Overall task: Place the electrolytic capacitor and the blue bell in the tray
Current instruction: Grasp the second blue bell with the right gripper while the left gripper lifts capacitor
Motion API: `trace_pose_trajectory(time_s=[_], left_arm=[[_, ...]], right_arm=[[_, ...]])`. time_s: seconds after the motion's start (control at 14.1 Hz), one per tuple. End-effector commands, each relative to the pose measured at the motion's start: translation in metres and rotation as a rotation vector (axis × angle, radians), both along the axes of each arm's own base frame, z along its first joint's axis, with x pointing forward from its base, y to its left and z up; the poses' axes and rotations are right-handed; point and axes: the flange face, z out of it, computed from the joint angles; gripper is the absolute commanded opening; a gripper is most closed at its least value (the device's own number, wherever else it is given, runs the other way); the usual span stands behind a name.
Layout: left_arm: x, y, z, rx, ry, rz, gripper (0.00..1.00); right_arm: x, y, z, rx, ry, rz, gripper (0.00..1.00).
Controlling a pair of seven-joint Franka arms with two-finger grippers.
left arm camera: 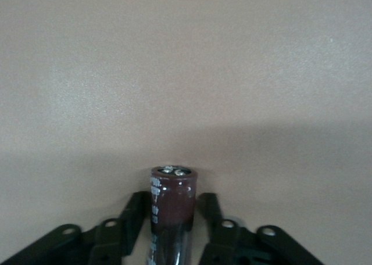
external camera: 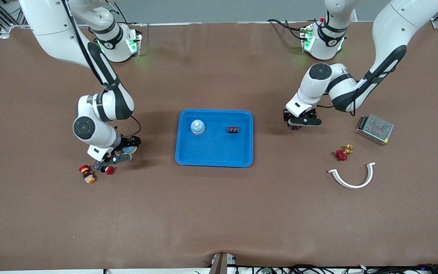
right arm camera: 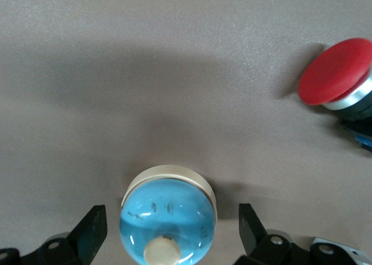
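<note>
Left claw (external camera: 298, 125), low over bare bench (external camera: 219, 213) between the tray (external camera: 188, 156) and the left arm's end: fingers (left arm camera: 132, 218) stand either side of the electrolytic capacitor (left arm camera: 172, 207) lying on its side, just beside its brown sleeve. Full contact is not evident, so whether it grips cannot be told.

Right claw (external camera: 122, 154), near the right arm's end: fingers (right arm camera: 90, 233) released, spread wide and clear of the blue bell (right arm camera: 168, 210) standing on the bench between them. A red push-button (right arm camera: 336, 73) lies near.

The tray, mid-bench, already carries a bell-like dome (external camera: 197, 126) and a small black part (external camera: 234, 129).

Step in hand: grasping, both parts. Neither is lifted. Next: complete the left grip, clench the right claw on the bell, then lift and carry to the tray.
</note>
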Motion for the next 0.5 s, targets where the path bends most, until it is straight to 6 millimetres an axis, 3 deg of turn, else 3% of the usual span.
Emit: trace_pose_trajectory(time_s=[0.0, 0.28, 0.43], left_arm=[[0.000, -0.005, 0.005, 0.026, 0.034, 0.056, 0.00], [0.014, -0.017, 0.020, 0.043, 0.056, 0.123, 0.00], [0.028, -0.027, 0.035, 0.050, 0.079, 0.180, 0.00]], right_arm=[[0.000, 0.003, 0.000, 0.003, -0.006, -0.009, 0.91], [0.000, 0.003, 0.001, 0.003, -0.006, -0.010, 0.47], [0.001, 0.003, 0.002, 0.004, -0.008, -0.010, 0.39]])
